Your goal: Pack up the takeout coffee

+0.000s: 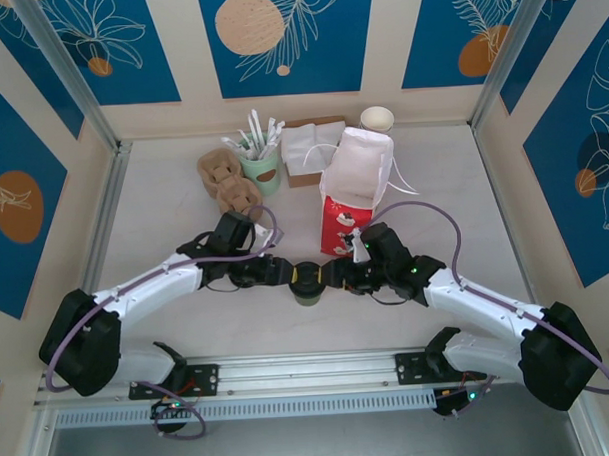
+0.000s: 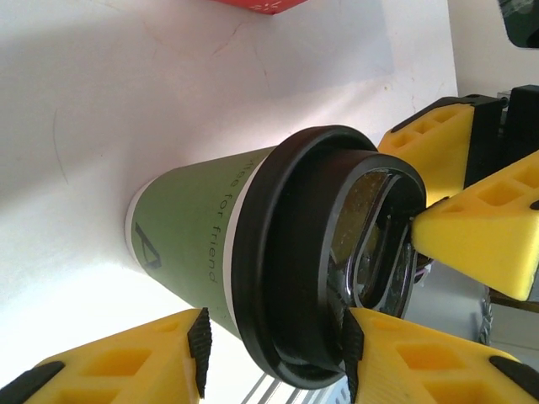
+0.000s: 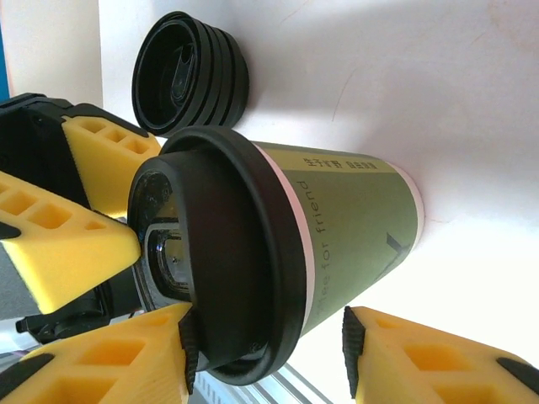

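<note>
Takeout coffee is being stood upright, long axis vertical, lid up. Lid rim is being straddled loosely by half-spread left gripper and right gripper.

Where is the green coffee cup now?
Top view: the coffee cup stands front and middle, between the left gripper and right gripper, just in front of the red bag.

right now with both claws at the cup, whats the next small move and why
Probably tighten the right claw on the takeout coffee: it and the left claw both straddle the lidded cup, neither grip looks snug, and the open red bag stands just behind, on the right arm's side.
</note>
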Robot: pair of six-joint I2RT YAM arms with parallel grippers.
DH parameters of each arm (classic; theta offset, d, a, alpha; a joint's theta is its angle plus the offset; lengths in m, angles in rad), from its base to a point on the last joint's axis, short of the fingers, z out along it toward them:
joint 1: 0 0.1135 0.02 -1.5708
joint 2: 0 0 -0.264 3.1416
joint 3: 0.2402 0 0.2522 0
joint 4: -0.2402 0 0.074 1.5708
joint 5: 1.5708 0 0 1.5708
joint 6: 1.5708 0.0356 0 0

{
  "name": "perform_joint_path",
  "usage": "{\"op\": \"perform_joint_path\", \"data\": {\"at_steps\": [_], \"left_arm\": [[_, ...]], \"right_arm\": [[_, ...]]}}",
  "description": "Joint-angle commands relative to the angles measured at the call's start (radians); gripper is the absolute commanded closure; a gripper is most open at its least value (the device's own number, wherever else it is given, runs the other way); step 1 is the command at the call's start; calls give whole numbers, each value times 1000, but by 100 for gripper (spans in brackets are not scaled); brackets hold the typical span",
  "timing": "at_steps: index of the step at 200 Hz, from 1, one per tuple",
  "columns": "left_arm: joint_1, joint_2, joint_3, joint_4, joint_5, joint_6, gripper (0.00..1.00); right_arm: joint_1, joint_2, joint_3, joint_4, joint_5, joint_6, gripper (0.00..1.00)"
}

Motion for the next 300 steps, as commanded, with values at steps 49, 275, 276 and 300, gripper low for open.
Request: {"op": "perform_joint_path", "data": {"at_steps": [49, 275, 276, 300], "left_arm": [[-9, -32, 74, -87, -35, 35, 50], [61, -88, 614, -235, -576, 179, 38], [63, -87, 617, -235, -578, 179, 38], [89, -64, 680, -226, -625, 206, 37]], "right_arm": [[8, 0, 72, -75, 1, 7, 47], [-146, -100, 531, -343, -74, -354, 51], [-154, -99, 535, -344, -78, -358, 51], [-255, -90, 607, -365, -125, -394, 51]]}}
